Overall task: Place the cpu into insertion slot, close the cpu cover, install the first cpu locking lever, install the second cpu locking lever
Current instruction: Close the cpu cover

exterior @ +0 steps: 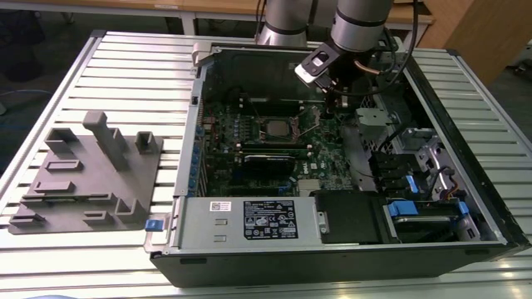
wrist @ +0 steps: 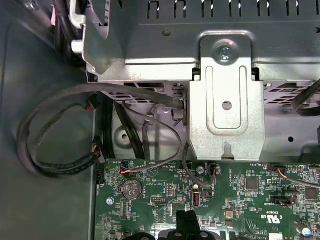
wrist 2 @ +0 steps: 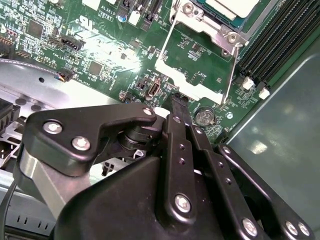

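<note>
The cpu (exterior: 277, 128) lies flat in the insertion slot (exterior: 277, 141) on the green board; its silver face (wrist 2: 232, 6) also shows in the second wrist view. The cpu cover (wrist 2: 166, 62), a silvery frame with a cut-out centre, is swung open and lies away from the slot, with green board visible through it. A thin wire lever (wrist 2: 231, 70) runs along one side of it. My gripper (wrist 2: 179, 100) is shut, its black fingertips right at the cover's free edge; I cannot tell if they pinch it. In the exterior view the gripper (exterior: 329, 111) hangs just right of the slot.
The open computer case (exterior: 490, 205) surrounds the board. A grey box with a black label (exterior: 249, 219) sits at its near side. Memory slots (wrist 2: 280, 40), a metal bracket (wrist: 225, 100) and looped black cables (wrist: 55, 145) lie close by. A grey fixture (exterior: 87, 174) stands outside the case.
</note>
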Tool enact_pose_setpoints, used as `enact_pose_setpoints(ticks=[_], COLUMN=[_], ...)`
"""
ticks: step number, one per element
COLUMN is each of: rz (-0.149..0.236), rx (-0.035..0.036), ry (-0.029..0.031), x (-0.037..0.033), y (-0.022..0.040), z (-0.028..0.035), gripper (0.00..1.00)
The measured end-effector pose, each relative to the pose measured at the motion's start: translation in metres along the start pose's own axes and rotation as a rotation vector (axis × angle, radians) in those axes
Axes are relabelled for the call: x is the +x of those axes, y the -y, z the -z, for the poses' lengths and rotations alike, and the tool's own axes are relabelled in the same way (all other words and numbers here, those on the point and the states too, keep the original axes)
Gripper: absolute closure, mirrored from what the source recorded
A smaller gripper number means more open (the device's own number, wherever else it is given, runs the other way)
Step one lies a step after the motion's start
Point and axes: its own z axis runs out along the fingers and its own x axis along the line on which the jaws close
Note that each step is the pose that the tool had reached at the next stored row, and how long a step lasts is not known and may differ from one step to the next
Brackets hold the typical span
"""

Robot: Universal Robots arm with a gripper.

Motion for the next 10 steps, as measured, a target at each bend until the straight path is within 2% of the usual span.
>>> enact_pose_setpoints(ticks=[6,10], rz=[0.000,0.000], rx=[-0.0003,-0.0045], ry=[-0.0004,-0.0003], x=[0.0000,-0.0001], y=[0.0009,0.0057], z=[-0.0002,0.0000], gripper=[0.89,0.89])
